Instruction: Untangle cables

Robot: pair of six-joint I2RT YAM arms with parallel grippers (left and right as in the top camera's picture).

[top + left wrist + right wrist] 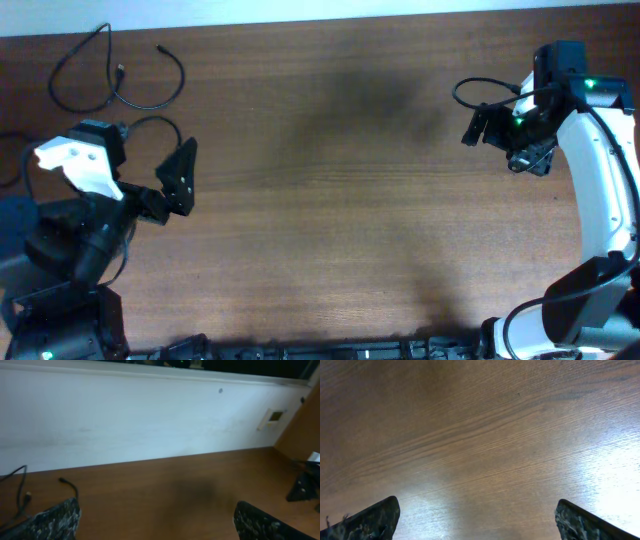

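One thin black cable lies on the wooden table at the far left. One part is a loose loop (pixel 52 82). The other is an open curve (pixel 181 78) with small plugs at the cable's ends. In the left wrist view the loop (pixel 22 491) and the curve with its plug (pixel 75 491) lie just beyond my left fingertip (pixel 55 520). My left gripper (pixel 125 152) (pixel 157 522) stands open and empty below them. Far to the right, my right gripper (pixel 505 140) (pixel 477 520) hangs open over bare wood with nothing between its fingers.
A white wall (pixel 150 425) runs along the table's far edge. Each arm carries its own thicker black wire (pixel 160 120) (pixel 478 84), looping near the left wrist and the right wrist. The right arm's gripper (pixel 302 487) shows at the right edge of the left wrist view.
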